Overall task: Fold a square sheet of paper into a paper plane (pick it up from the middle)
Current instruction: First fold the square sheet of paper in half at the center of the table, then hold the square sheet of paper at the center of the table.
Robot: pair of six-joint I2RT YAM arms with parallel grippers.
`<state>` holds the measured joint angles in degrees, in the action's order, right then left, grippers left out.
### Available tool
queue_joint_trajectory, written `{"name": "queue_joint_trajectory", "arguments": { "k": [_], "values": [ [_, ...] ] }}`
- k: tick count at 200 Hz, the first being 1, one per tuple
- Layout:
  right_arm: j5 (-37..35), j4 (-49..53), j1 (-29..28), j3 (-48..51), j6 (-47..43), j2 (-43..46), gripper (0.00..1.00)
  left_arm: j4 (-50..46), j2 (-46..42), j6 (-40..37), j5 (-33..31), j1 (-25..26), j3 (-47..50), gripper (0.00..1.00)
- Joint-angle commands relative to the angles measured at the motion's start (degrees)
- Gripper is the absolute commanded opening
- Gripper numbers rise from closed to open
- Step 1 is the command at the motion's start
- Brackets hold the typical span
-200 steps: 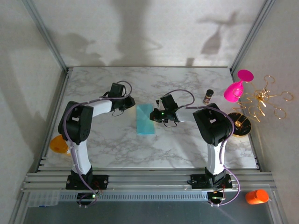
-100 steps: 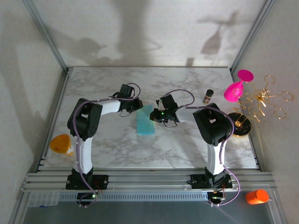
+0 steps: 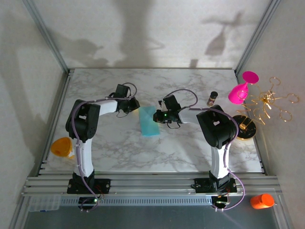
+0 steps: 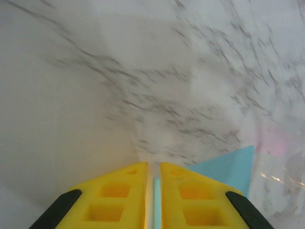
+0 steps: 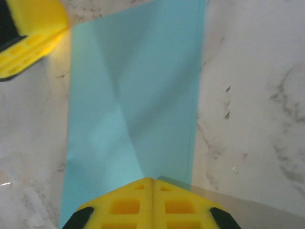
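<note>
The square sheet of paper [image 3: 149,122] lies on the marble table as a teal-blue folded strip with diagonal creases [image 5: 133,105]. My right gripper [image 3: 156,116] is shut, and its yellow tips [image 5: 152,180] rest on the strip's right edge. At the strip's upper-left corner my left gripper [image 3: 135,104] is low over the table, its jaws almost closed [image 4: 154,167]. A thin line of teal shows through the slit between them, and the paper's corner [image 4: 228,167] sticks out to their right. The left fingers [image 5: 28,28] also appear at that corner in the right wrist view.
A small dark bottle [image 3: 212,98], a pink goblet [image 3: 242,89] and a gold wire stand [image 3: 267,102] crowd the right side. An orange cup [image 3: 61,147] sits just inside the table's left edge. Metal frame posts rise at both back corners.
My left gripper swung right onto the paper's top edge half a second ago and has now drawn back left to its corner. The right gripper stayed put.
</note>
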<state>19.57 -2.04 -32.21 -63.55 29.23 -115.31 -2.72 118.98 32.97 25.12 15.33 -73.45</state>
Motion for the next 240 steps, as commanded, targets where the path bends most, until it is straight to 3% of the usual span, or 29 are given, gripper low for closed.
{"name": "queue_joint_trajectory", "arguments": {
  "k": [1,63,135,185,212,240],
  "values": [
    [-16.76,19.65,2.92,1.95,-7.35,-7.33,0.0,-3.72,-4.63,-1.33,-2.83,-2.38,-0.33,0.16],
    [-7.84,18.88,2.7,-1.66,-18.6,-5.09,0.0,6.86,-9.55,6.59,7.36,1.89,8.14,0.16],
    [-1.42,19.03,2.74,-1.97,-25.16,-3.44,0.01,5.03,-2.58,6.67,4.54,5.7,6.88,0.15],
    [4.89,19.25,2.74,-6.96,-19.41,0.63,0.05,2.7,-0.48,5.88,2.19,5.85,6.48,0.13],
    [9.76,15.92,2.17,-6.94,-11.77,3.9,0.09,2.31,-0.81,5.54,1.36,5.94,7.26,0.13],
    [9.36,12.72,0.29,-4.61,-3.5,5.65,0.08,2.23,-0.65,5.61,1.15,6.05,7.53,0.13]
  ]
}}
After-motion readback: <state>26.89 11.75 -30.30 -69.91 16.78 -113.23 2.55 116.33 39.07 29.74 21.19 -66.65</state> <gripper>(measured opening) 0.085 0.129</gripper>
